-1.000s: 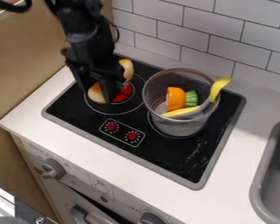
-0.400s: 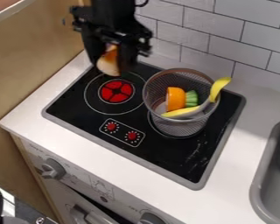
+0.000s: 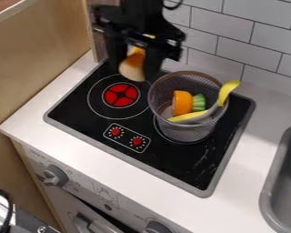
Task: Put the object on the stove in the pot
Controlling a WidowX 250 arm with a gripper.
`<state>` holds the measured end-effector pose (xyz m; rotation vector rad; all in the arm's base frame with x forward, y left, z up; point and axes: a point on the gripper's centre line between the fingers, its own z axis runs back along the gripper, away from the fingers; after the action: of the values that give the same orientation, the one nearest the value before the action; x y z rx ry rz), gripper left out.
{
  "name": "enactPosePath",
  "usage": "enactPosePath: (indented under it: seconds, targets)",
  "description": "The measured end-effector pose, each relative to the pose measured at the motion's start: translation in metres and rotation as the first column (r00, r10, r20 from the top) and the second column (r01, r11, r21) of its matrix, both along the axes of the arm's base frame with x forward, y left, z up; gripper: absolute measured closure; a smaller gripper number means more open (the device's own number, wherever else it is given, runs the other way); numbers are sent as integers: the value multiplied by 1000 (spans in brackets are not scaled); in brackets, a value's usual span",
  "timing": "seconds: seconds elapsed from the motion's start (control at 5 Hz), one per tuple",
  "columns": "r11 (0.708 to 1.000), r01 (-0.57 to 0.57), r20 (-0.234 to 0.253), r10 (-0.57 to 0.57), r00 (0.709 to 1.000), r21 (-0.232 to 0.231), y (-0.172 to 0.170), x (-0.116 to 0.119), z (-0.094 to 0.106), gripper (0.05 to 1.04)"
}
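You have the gripper (image 3: 134,66) near the top of the view, left of centre, hanging over the back part of the stove (image 3: 81,116). Its fingers stand apart, clamped on the toy (image 3: 131,69), one on each side. The toy is pale and rounded at its lower end and orange higher up, and you hold it clear of the stove.

Just below your gripper in the view, slightly to its left, is the red burner (image 3: 120,95). Below and to its right stands the pot (image 3: 188,132), an upright mesh one, near the toy but apart from it. In the pot you see an orange piece (image 3: 183,103) beside a green piece (image 3: 199,101); a curved yellow piece (image 3: 227,91), greyish midway along, leans over the rim on the side away from your gripper.

Farther below your gripper are two small red dials. The white counter (image 3: 251,157) frames the stove; the grey sink (image 3: 268,193) lies well apart, to the lower right. Behind the pot rises the tiled wall (image 3: 224,48).
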<state>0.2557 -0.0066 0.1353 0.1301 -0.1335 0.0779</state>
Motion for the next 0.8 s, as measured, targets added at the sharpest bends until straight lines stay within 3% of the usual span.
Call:
enactPosePath:
  seconds: [0.2, 0.4, 0.6, 0.8]
  targets:
    - [1000, 0, 2, 0, 1000, 6, -10, 1, 2, 485]
    - [1000, 7, -1, -7, 1000, 13, -12, 4, 1, 409]
    - [1000, 22, -6, -22, 1000, 17, -12, 7, 1, 137]
    - [1000, 15, 8, -15, 1000, 15, -11, 10, 0, 85]
